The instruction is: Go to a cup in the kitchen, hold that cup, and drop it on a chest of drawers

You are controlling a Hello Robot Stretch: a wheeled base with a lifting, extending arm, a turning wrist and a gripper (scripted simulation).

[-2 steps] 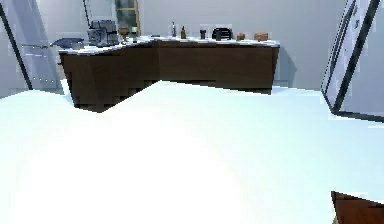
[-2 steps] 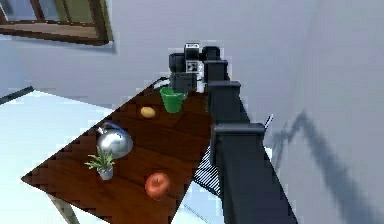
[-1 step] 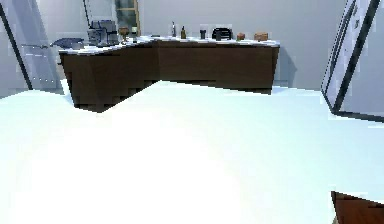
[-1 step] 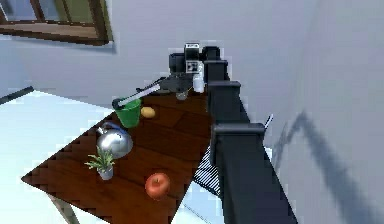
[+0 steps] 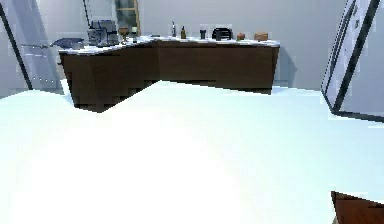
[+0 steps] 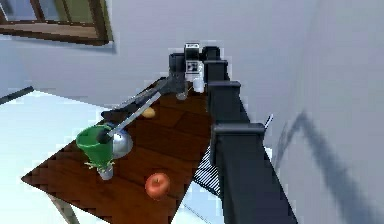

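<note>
In the forward view an L-shaped dark brown kitchen counter [image 5: 170,65] with a pale top stands across a white floor [image 5: 190,150], against the far wall. Along its top sit a boxy grey appliance [image 5: 100,33], two slim bottles [image 5: 178,31], a dark toaster [image 5: 222,34] and a few small brownish blobs. They are too small to name, so I cannot tell whether any of them is a cup. A grey fridge [image 5: 35,45] stands at the forward view's left. In the arm side view the dark arm [image 6: 245,150] reaches out over a wooden table [image 6: 185,130] below a wood-framed window [image 6: 60,25]. The wrist [image 6: 181,90] is at the table's far end. The gripper reaches back over the table with a long grey finger, but I cannot tell whether it holds anything, nor how its fingers stand. Near the table's close edge stands a green cup-shaped vessel [image 6: 95,140], which may or may not be the cup. A red apple [image 6: 157,184] lies near it, and a small yellowish lump [image 6: 149,112] lies farther along the table.
</note>
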